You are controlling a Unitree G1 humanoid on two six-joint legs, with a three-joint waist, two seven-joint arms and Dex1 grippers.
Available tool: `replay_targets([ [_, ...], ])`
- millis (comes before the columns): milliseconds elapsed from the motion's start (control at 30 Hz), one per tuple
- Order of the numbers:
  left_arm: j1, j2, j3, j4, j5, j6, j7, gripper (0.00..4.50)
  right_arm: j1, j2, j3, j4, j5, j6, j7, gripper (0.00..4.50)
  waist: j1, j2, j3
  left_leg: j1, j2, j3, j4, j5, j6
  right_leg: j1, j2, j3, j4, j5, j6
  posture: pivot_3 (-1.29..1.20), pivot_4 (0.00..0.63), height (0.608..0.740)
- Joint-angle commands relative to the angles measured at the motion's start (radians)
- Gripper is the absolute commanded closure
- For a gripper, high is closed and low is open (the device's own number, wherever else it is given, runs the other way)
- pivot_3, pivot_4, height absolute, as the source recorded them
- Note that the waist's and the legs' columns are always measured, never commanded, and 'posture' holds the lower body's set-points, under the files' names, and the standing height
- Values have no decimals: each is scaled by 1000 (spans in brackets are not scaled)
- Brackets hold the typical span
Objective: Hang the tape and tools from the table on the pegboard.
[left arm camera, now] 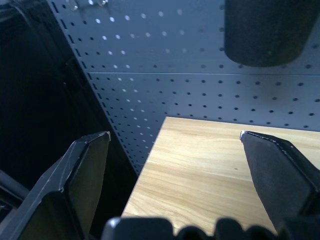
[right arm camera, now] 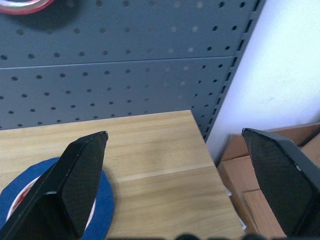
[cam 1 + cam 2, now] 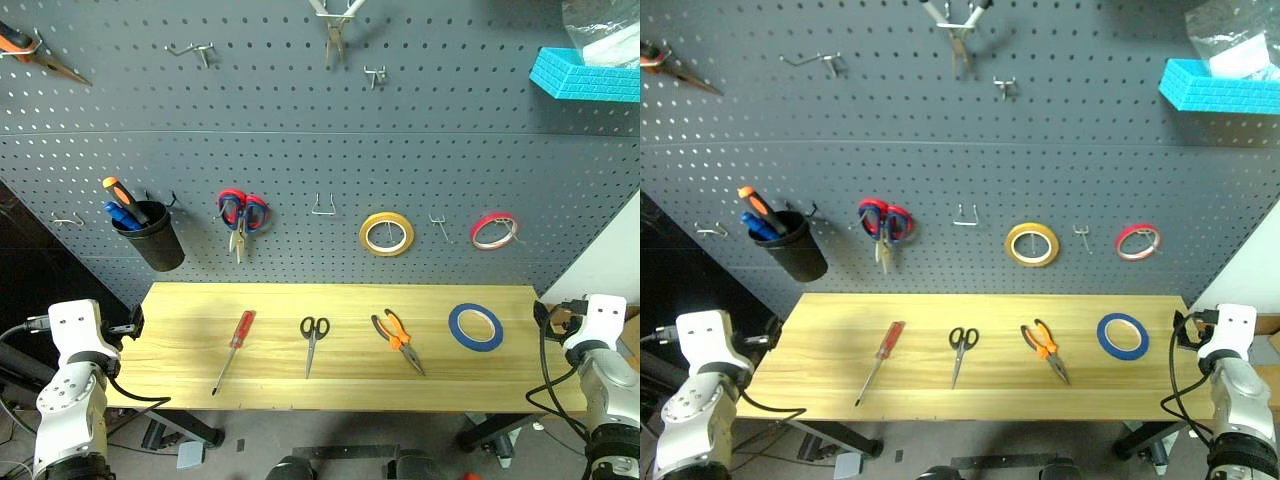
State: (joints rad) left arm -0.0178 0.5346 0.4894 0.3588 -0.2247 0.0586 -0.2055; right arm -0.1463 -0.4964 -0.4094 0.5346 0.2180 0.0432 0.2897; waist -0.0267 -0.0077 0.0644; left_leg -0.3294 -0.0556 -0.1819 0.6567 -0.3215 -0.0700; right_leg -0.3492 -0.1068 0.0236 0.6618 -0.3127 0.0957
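Observation:
On the wooden table (image 3: 340, 375) lie, from left to right, a red-handled screwdriver (image 3: 234, 349), black-handled scissors (image 3: 313, 340), orange-and-black pliers (image 3: 398, 339) and a blue tape ring (image 3: 475, 326). The grey pegboard (image 3: 300, 150) rises behind them, with bare hooks (image 3: 324, 208) among the hung items. My left gripper (image 1: 175, 137) is open with nothing between its fingers, at the table's left end. My right gripper (image 2: 175, 134) is open and empty at the table's right end, with the blue tape (image 2: 105, 200) just beside one finger (image 2: 75, 185).
Hung on the pegboard are a black cup (image 3: 152, 235) of tools, red-and-blue scissors (image 3: 241, 215), a yellow roll (image 3: 386, 233), a thin red roll (image 3: 493, 230), and pliers (image 3: 337, 28) higher up. A turquoise box (image 3: 585, 75) sits top right. Cardboard boxes (image 2: 260, 195) lie beyond the table's right edge.

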Motion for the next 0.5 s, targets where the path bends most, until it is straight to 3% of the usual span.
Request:
replay_targets([
  [33,-5,31,31,-12,16,-39,20,1,-15,-5,-8,-27,9,-27,3,27,0,0,0,0,0,0,0,0,0,0,0,0,0,0,0,38,33,740],
  [500,7,15,38,-45,-29,-2,17,1,4,-10,25,-52,-7,-32,43,27,0,0,0,0,0,0,-1,0,0,-1,0,1,0,0,0,46,38,740],
])
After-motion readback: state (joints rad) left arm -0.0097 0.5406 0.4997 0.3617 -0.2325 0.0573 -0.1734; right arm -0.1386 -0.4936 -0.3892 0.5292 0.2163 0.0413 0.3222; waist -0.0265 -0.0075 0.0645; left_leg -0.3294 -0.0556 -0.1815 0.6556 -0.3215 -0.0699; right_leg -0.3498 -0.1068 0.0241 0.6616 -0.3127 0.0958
